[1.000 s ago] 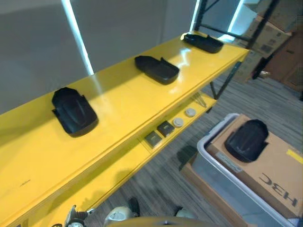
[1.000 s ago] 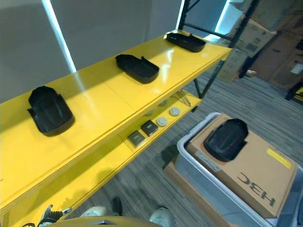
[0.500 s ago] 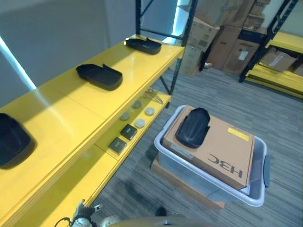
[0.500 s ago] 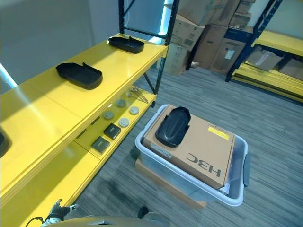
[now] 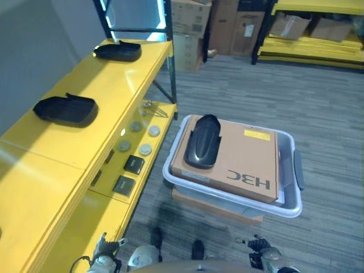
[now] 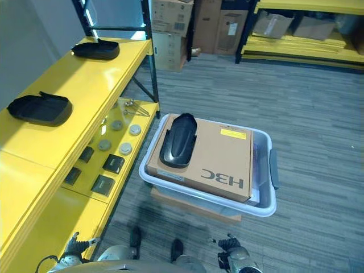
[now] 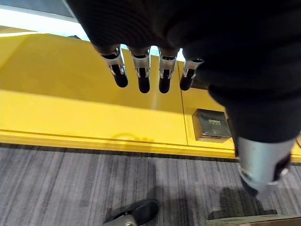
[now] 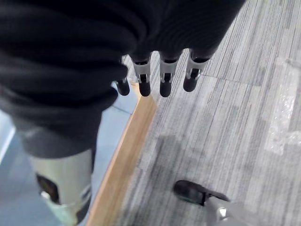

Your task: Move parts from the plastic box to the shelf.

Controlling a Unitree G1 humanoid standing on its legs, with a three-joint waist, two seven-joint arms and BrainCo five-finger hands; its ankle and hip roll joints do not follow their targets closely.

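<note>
Part (image 5: 202, 141): black, lying on cardboard box (image 5: 250, 165) inside plastic box (image 5: 287, 207).
Shelf (image 5: 68, 136): yellow — three parts on top, wide bare stretch.
Floor (image 5: 318, 114): grey carpet, open.
Left robot hand (image 7: 150, 70), right robot hand (image 8: 162, 75): fingers straight, empty.

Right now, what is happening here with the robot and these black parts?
Nothing is held yet. One black part lies on the carton in the plastic box; three parts already sit on the yellow shelf. The left robot hand and right robot hand hang open near the floor.
</note>
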